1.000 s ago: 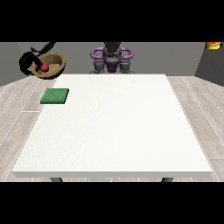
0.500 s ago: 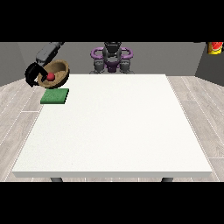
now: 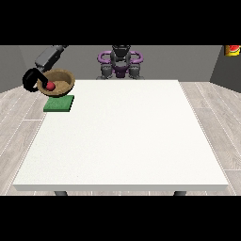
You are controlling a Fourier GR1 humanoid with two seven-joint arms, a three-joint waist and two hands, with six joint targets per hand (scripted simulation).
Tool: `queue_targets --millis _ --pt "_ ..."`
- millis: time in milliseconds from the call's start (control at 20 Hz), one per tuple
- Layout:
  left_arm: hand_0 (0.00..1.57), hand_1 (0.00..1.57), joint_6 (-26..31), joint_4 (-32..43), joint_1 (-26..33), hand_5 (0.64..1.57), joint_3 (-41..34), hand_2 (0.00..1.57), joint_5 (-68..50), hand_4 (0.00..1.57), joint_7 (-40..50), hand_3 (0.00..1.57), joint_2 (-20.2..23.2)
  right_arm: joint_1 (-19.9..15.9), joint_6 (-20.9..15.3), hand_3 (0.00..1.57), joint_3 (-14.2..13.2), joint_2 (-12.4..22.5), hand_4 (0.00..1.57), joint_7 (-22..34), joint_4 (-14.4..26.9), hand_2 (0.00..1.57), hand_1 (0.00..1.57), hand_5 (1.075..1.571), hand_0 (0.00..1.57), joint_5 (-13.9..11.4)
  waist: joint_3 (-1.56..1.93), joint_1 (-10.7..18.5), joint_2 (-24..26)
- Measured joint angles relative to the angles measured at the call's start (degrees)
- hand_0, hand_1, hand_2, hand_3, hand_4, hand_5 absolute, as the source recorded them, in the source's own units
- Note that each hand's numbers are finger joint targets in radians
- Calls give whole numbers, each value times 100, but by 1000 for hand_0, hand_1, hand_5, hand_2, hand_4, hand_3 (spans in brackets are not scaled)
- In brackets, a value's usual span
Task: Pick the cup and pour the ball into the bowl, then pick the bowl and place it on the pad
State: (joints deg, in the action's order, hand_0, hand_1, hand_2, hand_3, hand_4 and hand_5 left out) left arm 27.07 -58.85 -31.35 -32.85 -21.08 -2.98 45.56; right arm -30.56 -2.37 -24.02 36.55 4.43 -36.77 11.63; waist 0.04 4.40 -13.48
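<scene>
At the view's left we see the hand (image 3: 32, 81) curled round the wooden bowl (image 3: 60, 81), red ball (image 3: 50, 85) inside, held just over the green pad (image 3: 59, 103) near the table (image 3: 122, 141) corner. Nothing blocks it.

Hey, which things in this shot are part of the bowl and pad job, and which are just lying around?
Part of the job:
- wooden bowl
- red ball inside it
- green pad
- hand at the view's left, at the bowl's rim

Just there:
- white table
- red and yellow object, top right corner
</scene>
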Motion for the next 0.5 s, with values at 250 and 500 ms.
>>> queue_targets --millis 250,500 --pt "0 0 68 112 -5 1562 -62 0 -93 1192 -32 0 147 -122 -193 796 -95 132 0 -194 166 1389 1465 1539 1465 -32 1 -16 -102" --pt "0 0 128 413 52 1565 -104 0 -34 1188 -218 0 316 -250 -450 678 -57 -211 0 -273 116 1376 1443 1535 1443 9 -4 -68 -76"
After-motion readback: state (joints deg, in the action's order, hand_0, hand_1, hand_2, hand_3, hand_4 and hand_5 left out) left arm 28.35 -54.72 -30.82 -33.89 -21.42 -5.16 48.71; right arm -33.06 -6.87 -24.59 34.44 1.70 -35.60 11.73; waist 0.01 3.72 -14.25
